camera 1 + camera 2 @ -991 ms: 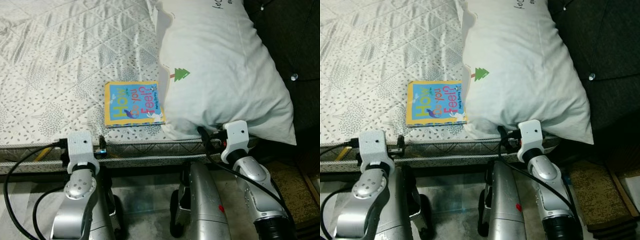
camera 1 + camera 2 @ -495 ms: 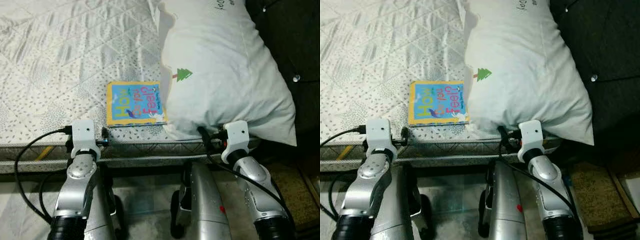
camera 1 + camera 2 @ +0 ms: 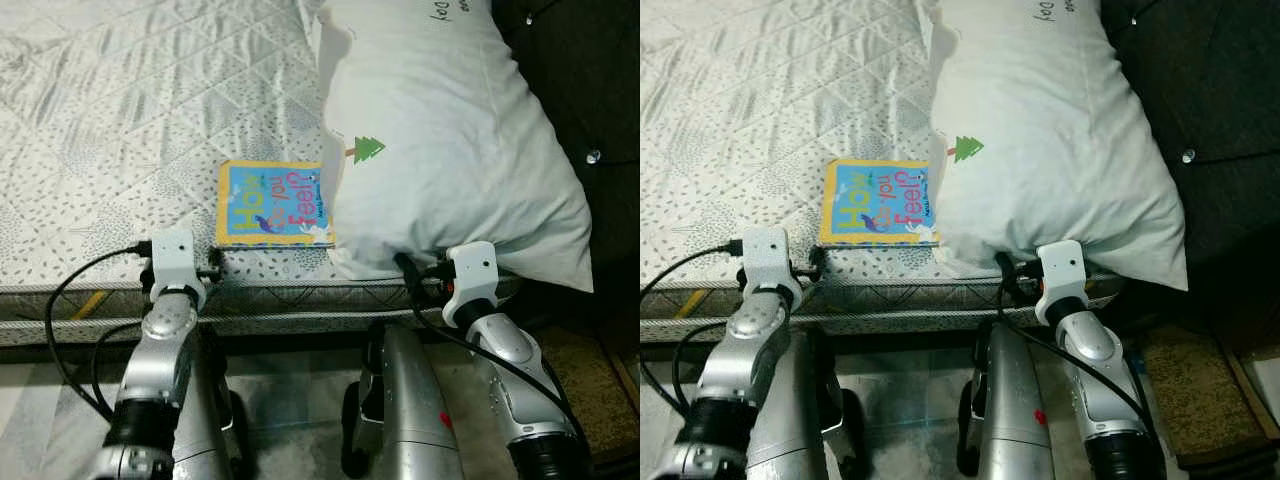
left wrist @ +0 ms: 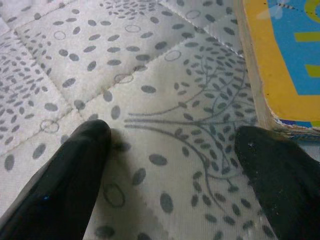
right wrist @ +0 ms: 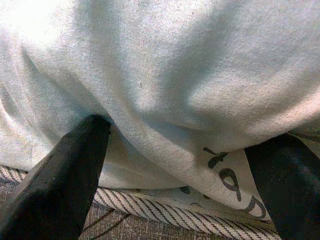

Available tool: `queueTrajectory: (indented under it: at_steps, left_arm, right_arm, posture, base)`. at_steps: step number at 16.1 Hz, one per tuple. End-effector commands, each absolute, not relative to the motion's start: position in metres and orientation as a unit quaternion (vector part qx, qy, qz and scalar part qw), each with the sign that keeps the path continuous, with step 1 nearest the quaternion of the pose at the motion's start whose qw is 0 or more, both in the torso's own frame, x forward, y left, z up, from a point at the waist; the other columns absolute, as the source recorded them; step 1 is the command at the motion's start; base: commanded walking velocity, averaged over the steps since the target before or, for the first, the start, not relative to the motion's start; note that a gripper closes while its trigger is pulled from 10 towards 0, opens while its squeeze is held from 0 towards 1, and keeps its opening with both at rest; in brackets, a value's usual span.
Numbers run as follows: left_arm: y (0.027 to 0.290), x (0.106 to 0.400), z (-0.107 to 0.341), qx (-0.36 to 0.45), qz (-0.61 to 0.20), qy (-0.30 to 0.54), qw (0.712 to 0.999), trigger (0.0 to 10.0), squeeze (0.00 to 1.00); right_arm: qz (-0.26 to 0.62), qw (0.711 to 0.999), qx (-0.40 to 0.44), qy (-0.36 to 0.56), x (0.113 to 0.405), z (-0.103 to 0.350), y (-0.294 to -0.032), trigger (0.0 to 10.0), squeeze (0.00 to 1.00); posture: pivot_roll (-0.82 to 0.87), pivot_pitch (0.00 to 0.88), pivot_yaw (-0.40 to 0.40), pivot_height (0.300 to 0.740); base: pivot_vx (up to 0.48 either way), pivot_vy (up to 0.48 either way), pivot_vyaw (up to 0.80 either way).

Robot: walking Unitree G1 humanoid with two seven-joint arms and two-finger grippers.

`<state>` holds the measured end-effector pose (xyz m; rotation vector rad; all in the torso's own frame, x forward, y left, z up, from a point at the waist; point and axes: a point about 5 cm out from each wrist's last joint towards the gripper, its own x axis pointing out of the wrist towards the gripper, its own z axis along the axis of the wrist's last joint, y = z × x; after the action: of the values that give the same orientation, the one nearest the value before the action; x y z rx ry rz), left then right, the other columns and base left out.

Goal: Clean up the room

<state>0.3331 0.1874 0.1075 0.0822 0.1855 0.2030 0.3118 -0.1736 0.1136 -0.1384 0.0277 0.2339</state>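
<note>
The yellow-bordered blue picture book (image 3: pixel 272 204) lies on the grey-patterned quilted bed (image 3: pixel 120 120), partly under the large white pillow (image 3: pixel 440 140). Wrist views show left gripper (image 4: pixel 172 165) jaws apart beside its corner, right gripper (image 5: pixel 185 165) jaws apart at the pillow's edge.

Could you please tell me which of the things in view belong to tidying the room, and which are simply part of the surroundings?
Belonging to the job:
- book, flat on the bed, partly under the pillow
- pillow
- left gripper, open beside the book
- right gripper, open at the pillow's edge

Just there:
- mattress
- dark headboard
- rug
</note>
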Motion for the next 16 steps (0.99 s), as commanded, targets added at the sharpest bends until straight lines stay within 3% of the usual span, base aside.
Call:
queueTrajectory:
  at_steps: [1, 8, 16]
  left_arm:
    - [0.192, 0.333, 0.104, 0.042, 0.104, 0.098, 0.989, 10.0, 0.0]
    - [0.204, 0.325, 0.107, 0.038, 0.131, 0.082, 0.987, 10.0, 0.0]
    - [0.188, 0.273, 0.117, 0.025, 0.121, 0.052, 0.991, 10.0, 0.0]
  right_arm:
    - [0.117, 0.99, -0.072, 0.013, 0.309, 0.113, -0.174, 10.0, 0.0]
    - [0.116, 0.991, -0.072, 0.014, 0.309, 0.113, -0.175, 10.0, 0.0]
    - [0.11, 0.992, -0.059, 0.0, 0.322, 0.116, -0.169, 10.0, 0.0]
  posture:
    - [-0.04, 0.287, -0.063, 0.528]
    - [-0.04, 0.28, -0.062, 0.528]
    - [0.02, 0.212, -0.056, 0.528]
  base:
    - [0.0, 0.0, 0.0]
    - [0.0, 0.0, 0.0]
    - [0.0, 0.0, 0.0]
